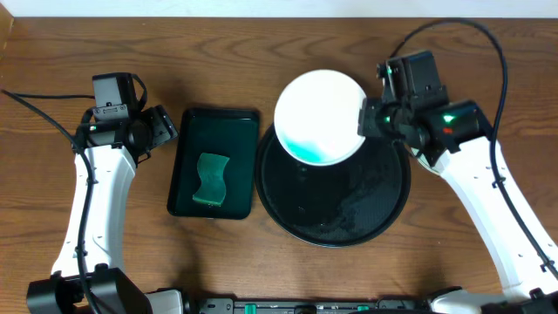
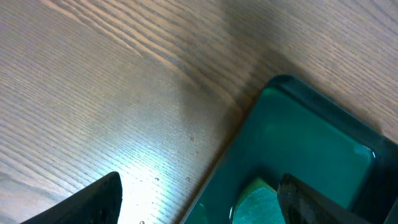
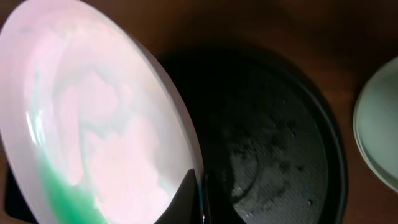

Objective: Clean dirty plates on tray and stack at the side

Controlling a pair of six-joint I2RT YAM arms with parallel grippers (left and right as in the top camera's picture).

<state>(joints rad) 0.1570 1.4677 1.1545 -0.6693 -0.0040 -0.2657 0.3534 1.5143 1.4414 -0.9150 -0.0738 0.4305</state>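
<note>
A white plate (image 1: 320,116) hangs tilted over the far edge of the round black tray (image 1: 349,218), with a green smear along its lower side. My right gripper (image 1: 366,118) is shut on the plate's right rim. In the right wrist view its fingers (image 3: 199,186) pinch the rim of the plate (image 3: 93,124) above the wet tray (image 3: 267,143). The edge of a pale plate (image 3: 379,130) shows to the right of the tray. Over by the rectangular green tray's left edge, my left gripper (image 1: 166,131) stands open and holds nothing (image 2: 199,186).
A rectangular dark green tray (image 1: 214,161) lies left of the black tray with a green sponge (image 1: 210,179) in it. The left wrist view shows its corner (image 2: 311,130) and the sponge tip (image 2: 258,202). Water droplets dot the wood beside it.
</note>
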